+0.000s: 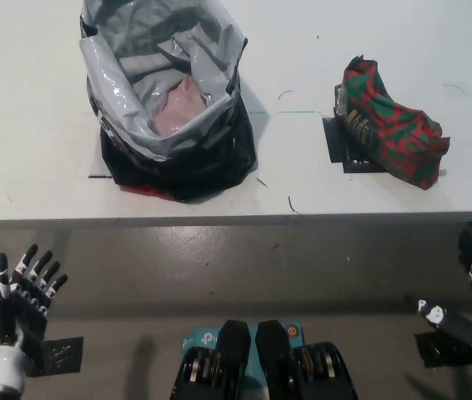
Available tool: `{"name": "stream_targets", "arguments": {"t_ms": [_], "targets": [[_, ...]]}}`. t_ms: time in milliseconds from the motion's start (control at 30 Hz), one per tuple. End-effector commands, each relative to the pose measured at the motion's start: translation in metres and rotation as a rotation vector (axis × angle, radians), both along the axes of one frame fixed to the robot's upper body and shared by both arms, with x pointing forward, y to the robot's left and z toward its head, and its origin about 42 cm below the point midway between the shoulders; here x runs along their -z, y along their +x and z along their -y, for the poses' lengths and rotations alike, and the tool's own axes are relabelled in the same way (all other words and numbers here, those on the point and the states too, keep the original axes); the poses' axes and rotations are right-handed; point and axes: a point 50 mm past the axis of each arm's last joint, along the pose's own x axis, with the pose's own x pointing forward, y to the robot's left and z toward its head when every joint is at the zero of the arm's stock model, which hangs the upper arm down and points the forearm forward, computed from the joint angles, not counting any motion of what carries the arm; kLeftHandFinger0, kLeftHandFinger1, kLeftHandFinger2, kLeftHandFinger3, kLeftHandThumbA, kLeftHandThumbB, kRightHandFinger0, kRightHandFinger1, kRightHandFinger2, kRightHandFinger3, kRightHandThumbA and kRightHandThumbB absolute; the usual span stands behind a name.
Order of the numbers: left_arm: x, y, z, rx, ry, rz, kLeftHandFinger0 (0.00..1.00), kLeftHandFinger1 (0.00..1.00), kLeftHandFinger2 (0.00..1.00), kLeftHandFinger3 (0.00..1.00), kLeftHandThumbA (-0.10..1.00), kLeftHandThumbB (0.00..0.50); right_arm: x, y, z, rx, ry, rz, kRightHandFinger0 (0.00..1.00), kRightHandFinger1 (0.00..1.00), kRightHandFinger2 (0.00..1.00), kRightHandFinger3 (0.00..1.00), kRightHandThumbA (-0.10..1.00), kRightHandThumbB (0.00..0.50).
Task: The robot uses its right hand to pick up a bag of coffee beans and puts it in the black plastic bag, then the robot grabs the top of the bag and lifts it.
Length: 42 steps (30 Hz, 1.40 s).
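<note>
The coffee bean bag [390, 129], patterned red and green, lies on its side on the right part of the white table [36, 108]. A black plastic bag [169, 92] stands open-mouthed on the table's left half, its grey lining showing and something pale inside. My black and white left hand [21, 296] rests below the table edge at the lower left, open with its fingers spread and holding nothing. My black right hand [469, 312] sits low at the lower right, below the table edge and well short of the coffee bag; its fingers are hard to make out.
A black marker patch [344, 154] lies under the coffee bag. The table's front edge [236, 221] runs across the middle of the picture, with grey floor below it. A small dark square [57, 354] lies on the floor beside my left hand.
</note>
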Motion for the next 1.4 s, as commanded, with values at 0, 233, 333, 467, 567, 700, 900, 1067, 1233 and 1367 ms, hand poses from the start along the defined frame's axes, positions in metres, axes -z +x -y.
{"name": "stream_targets", "arguments": {"t_ms": [0, 233, 333, 467, 567, 700, 900, 1067, 1233, 1367], "targets": [[-0.017, -0.022, 0.015, 0.114, -0.001, 0.100, 1.00, 1.00, 1.00, 1.00, 0.91, 0.214, -0.014, -0.023, -0.001, -0.026, -0.055, 0.108, 1.00, 1.00, 1.00, 1.00, 1.00, 0.151], [-0.031, -0.058, 0.033, 0.167, -0.022, 0.124, 1.00, 1.00, 1.00, 1.00, 0.98, 0.272, -0.034, -0.049, -0.017, -0.055, -0.101, 0.185, 1.00, 1.00, 1.00, 1.00, 1.00, 0.208], [-0.043, -0.064, 0.035, 0.197, -0.026, 0.185, 1.00, 1.00, 1.00, 1.00, 0.98, 0.236, -0.052, -0.060, -0.020, -0.038, -0.131, 0.252, 1.00, 1.00, 1.00, 1.00, 1.00, 0.180], [-0.058, -0.073, 0.038, 0.197, -0.012, 0.257, 1.00, 1.00, 1.00, 1.00, 1.00, 0.222, -0.084, -0.070, -0.021, -0.006, -0.188, 0.374, 1.00, 1.00, 1.00, 1.00, 1.00, 0.187], [-0.066, -0.076, 0.040, 0.203, -0.035, 0.292, 1.00, 1.00, 1.00, 1.00, 1.00, 0.212, -0.111, -0.072, -0.021, -0.025, -0.225, 0.469, 1.00, 1.00, 1.00, 1.00, 1.00, 0.184], [-0.064, -0.081, 0.034, 0.168, -0.037, 0.309, 1.00, 1.00, 1.00, 1.00, 1.00, 0.211, -0.154, -0.063, -0.021, -0.042, -0.273, 0.468, 1.00, 1.00, 1.00, 1.00, 1.00, 0.216], [-0.064, -0.079, 0.028, 0.145, 0.010, 0.317, 1.00, 1.00, 1.00, 1.00, 1.00, 0.220, -0.223, -0.037, -0.018, -0.008, -0.412, 0.480, 1.00, 1.00, 1.00, 1.00, 0.99, 0.231], [-0.061, -0.076, 0.024, 0.127, 0.032, 0.310, 1.00, 1.00, 1.00, 1.00, 1.00, 0.211, -0.279, -0.002, -0.021, 0.011, -0.557, 0.463, 1.00, 1.00, 1.00, 1.00, 1.00, 0.295], [-0.054, -0.080, 0.025, 0.118, 0.031, 0.289, 1.00, 1.00, 1.00, 1.00, 1.00, 0.213, -0.315, 0.064, -0.036, -0.050, -0.646, 0.355, 1.00, 1.00, 1.00, 1.00, 1.00, 0.278], [-0.050, -0.083, 0.027, 0.122, 0.022, 0.268, 1.00, 1.00, 1.00, 1.00, 1.00, 0.233, -0.323, 0.108, -0.046, -0.069, -0.717, 0.241, 1.00, 1.00, 1.00, 1.00, 1.00, 0.297]]}}
